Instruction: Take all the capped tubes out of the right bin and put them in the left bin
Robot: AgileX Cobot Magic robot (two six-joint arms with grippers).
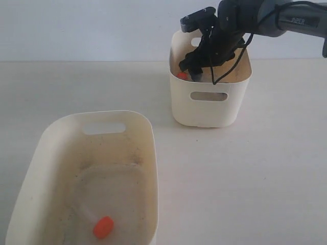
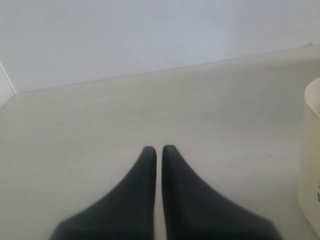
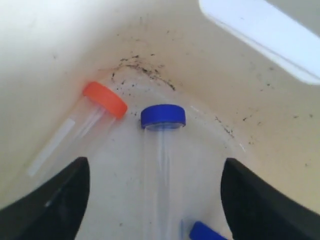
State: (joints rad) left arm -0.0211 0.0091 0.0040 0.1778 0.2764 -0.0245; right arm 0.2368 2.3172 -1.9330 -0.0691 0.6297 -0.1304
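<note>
The right arm (image 1: 278,23) bears lettering that looks like "PIPER". Inside the right bin (image 1: 209,111), the right gripper (image 3: 155,172) gapes wide astride a blue-capped tube (image 3: 162,116); the left gripper (image 2: 159,150) is pinched closed.

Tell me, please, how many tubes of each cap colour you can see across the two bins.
Orange-capped tubes: 2, one in the left bin, one in the right bin
Blue-capped tubes: 2, both in the right bin, one only partly in view
Total: 4
</note>
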